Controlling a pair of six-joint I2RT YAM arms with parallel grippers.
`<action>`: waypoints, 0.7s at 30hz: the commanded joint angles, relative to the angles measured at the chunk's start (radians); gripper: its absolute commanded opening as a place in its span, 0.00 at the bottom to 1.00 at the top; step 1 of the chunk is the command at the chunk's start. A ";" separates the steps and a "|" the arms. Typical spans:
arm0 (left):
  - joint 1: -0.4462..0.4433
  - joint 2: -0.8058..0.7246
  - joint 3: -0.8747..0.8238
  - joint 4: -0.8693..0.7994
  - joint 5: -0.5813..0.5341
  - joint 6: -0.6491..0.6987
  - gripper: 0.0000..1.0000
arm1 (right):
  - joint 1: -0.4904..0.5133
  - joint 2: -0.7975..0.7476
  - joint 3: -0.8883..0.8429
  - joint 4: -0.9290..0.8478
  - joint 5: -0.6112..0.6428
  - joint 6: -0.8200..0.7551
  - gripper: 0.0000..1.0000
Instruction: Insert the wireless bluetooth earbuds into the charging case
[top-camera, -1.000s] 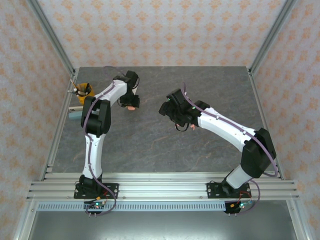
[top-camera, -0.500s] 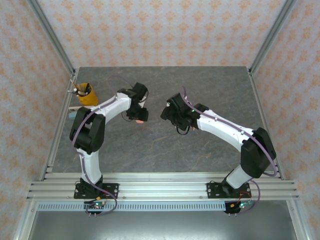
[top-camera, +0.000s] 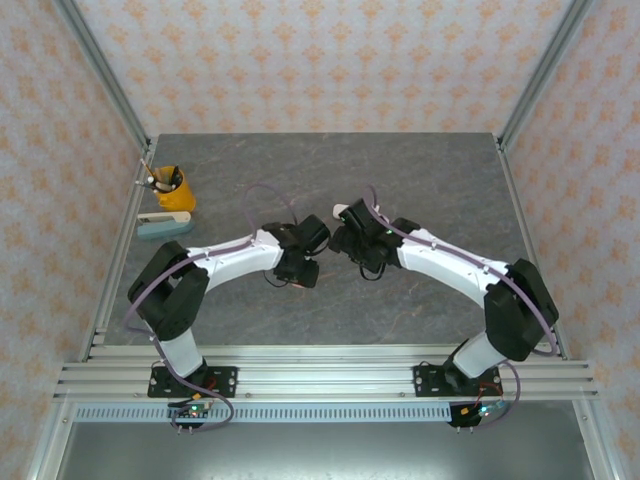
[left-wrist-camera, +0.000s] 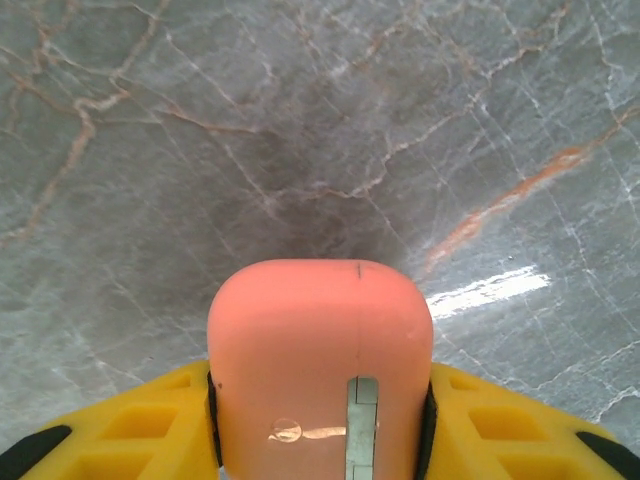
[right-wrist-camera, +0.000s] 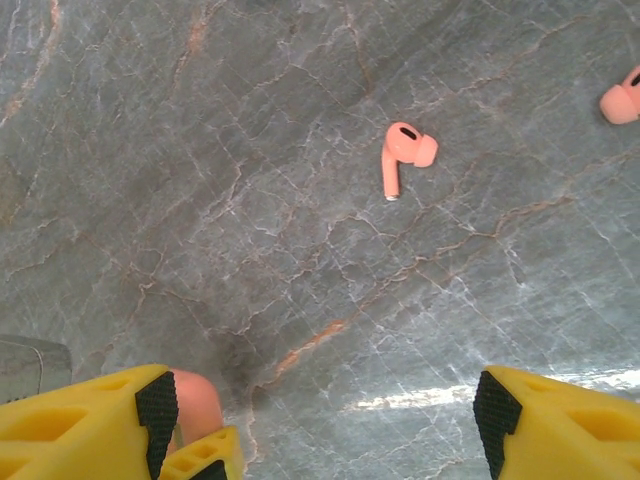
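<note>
Two grippers now meet mid-table (top-camera: 430, 170): the left gripper (left-wrist-camera: 320, 420), clamped on the pink case (left-wrist-camera: 320, 330), has swung in from farther back. The right gripper (right-wrist-camera: 320, 410), jaws apart, hangs over pink earbuds (right-wrist-camera: 402, 155) lying ready for loading.

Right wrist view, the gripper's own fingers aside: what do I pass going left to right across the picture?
A sliver of what looks like the coral-pink charging case at the lower left → a whole coral-pink earbud near the middle → a second coral-pink earbud, cut off by the right edge.
</note>
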 joint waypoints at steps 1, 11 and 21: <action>-0.008 0.018 -0.015 0.050 -0.075 -0.065 0.33 | -0.005 -0.040 -0.031 -0.006 0.047 0.017 0.79; -0.010 0.058 0.006 0.071 -0.051 -0.061 0.51 | -0.005 -0.090 -0.100 -0.027 0.069 0.031 0.79; -0.008 -0.013 0.007 0.076 -0.059 -0.073 0.75 | -0.005 -0.114 -0.105 -0.084 0.072 0.026 0.79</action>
